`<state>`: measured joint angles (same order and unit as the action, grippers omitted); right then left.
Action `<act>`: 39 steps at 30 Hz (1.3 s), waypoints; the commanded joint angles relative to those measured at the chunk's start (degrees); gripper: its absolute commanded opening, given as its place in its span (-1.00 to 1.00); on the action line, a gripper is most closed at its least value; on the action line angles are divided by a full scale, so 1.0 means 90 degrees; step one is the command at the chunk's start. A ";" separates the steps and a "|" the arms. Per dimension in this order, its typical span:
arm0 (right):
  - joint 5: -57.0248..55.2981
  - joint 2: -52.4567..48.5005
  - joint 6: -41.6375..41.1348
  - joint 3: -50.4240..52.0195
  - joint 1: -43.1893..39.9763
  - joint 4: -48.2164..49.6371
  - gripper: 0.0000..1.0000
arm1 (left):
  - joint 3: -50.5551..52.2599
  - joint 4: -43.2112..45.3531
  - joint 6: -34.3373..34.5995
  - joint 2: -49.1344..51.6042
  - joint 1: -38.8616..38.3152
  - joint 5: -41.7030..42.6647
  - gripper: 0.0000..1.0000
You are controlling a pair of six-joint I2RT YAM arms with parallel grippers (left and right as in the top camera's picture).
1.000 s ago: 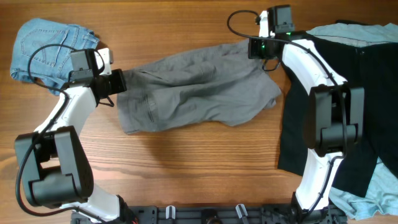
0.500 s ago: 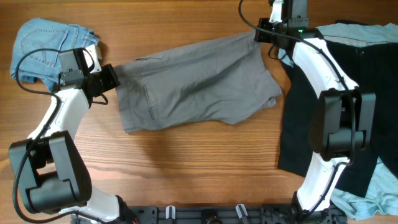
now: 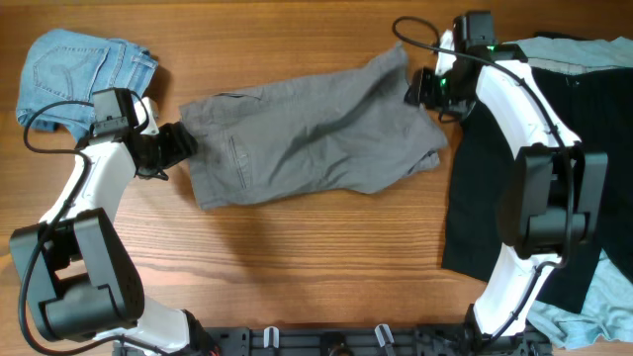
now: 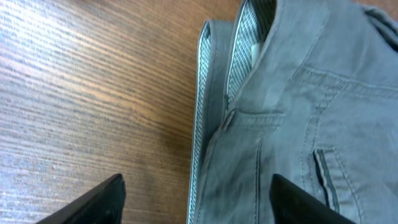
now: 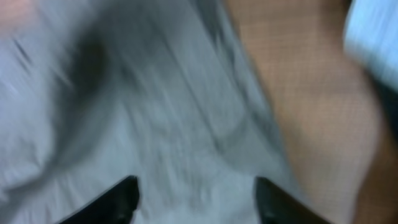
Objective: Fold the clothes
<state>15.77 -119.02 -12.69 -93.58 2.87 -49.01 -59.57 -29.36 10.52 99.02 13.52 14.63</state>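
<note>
The grey shorts (image 3: 307, 124) lie spread across the middle of the table, waistband to the left and legs to the right. My left gripper (image 3: 178, 146) sits at the waistband end and is open. In the left wrist view the left gripper (image 4: 196, 194) straddles the waistband edge (image 4: 214, 118), with bare wood under its left finger. My right gripper (image 3: 423, 89) hovers at the shorts' upper right corner and is also open. The right wrist view is blurred; the right gripper (image 5: 196, 190) there has grey cloth (image 5: 155, 106) below it, not pinched.
Light-blue denim shorts (image 3: 74, 74) are bunched at the back left corner. A large black garment (image 3: 579, 148) covers the right side, with pale-blue cloth (image 3: 584, 307) at its near right corner. Bare wood (image 3: 297, 257) runs along the front.
Both grippers were shut on the grey shorts' ends, pulling them taut; now both are open and the shorts lie released. Both grippers moved toward the front.
</note>
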 commanded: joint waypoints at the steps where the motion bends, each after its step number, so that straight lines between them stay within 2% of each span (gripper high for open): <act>1: -0.0284 -0.0041 -0.0330 0.0595 0.0131 -0.0323 0.13 | -0.0036 0.0032 0.0017 0.0138 -0.0017 0.0092 0.56; 2: -0.0393 -0.0053 -0.0449 0.0709 0.0131 -0.0350 -0.33 | -0.0036 0.0087 -0.0010 0.0221 -0.0034 0.0163 0.57; 3: -0.0699 -0.0070 -0.0865 0.0935 0.0124 -0.0457 -0.69 | -0.0036 0.0168 -0.0097 0.0323 -0.0063 0.0274 0.57; 4: -0.0840 -0.0070 -0.1059 0.1047 0.0124 -0.0510 -0.84 | -0.0036 0.0231 -0.0148 0.0393 -0.0080 0.0401 0.58; 5: -0.1052 -0.0070 -0.1224 0.1197 0.0119 -0.0578 -0.91 | -0.0036 0.0308 -0.0143 0.0493 -0.0102 0.0471 0.59; 8: -0.1406 -0.0070 -0.1438 0.1392 0.0058 -0.0748 -0.90 | -0.0036 0.0449 -0.0146 0.0755 -0.0192 0.0500 0.59; 12: -0.1401 -0.0070 -0.1396 0.1394 0.0049 -0.0843 -0.91 | -0.0036 0.0661 -0.0500 0.1086 -0.0389 0.0857 0.40; 16: -0.1401 -0.0070 -0.1253 0.1394 0.0061 -0.0794 -0.90 | -0.0036 0.0772 -0.0500 0.1314 -0.0644 0.0979 -0.23; 19: -0.1401 -0.0068 -0.1222 0.1394 0.0061 -0.0799 -0.91 | -0.0039 0.0763 -0.0542 0.1307 -0.0738 0.1205 -0.63; 20: -0.1401 -0.0061 -0.1115 0.1384 0.0061 -0.0804 -0.92 | -0.0041 0.0704 -0.0702 0.1307 -0.0738 0.1256 -0.88; 22: -0.1430 -0.0032 -0.0930 0.1299 0.0044 -0.0920 -0.91 | -0.0109 0.0318 -0.0811 0.1234 -0.0661 0.0976 -0.92; 25: -0.1566 0.0202 -0.0860 0.1059 -0.0053 -0.1248 -0.91 | -0.0563 -0.0726 -0.0758 0.0967 -0.0369 -0.0129 -0.92; 27: -0.1569 0.0471 -0.0755 0.0959 -0.0104 -0.1328 -0.92 | -0.1290 -0.1790 -0.0758 0.0670 -0.0104 -0.1158 -0.92; 30: -0.1569 0.0954 -0.0695 0.0940 -0.0114 -0.1333 -0.91 | -0.2642 -0.3041 -0.0816 0.0347 0.0134 -0.2021 -0.92; 34: -0.1562 0.1418 -0.0595 0.0940 -0.0090 -0.1268 -0.91 | -0.4444 -0.3988 -0.0782 0.0151 0.0039 -0.1404 -0.92; 37: -0.1540 0.1464 -0.0593 0.0940 -0.0090 -0.1253 -0.91 | -0.4847 -0.4189 -0.0549 0.0146 -0.0362 -0.0709 -0.92; 39: -0.1535 0.1462 -0.0593 0.0942 -0.0090 -0.1260 -0.91 | -0.4838 -0.4226 -0.0226 0.0170 -0.0758 -0.0678 -0.92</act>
<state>2.90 -106.04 -19.14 -84.53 1.93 -60.38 -102.02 -66.26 4.62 100.86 12.53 3.95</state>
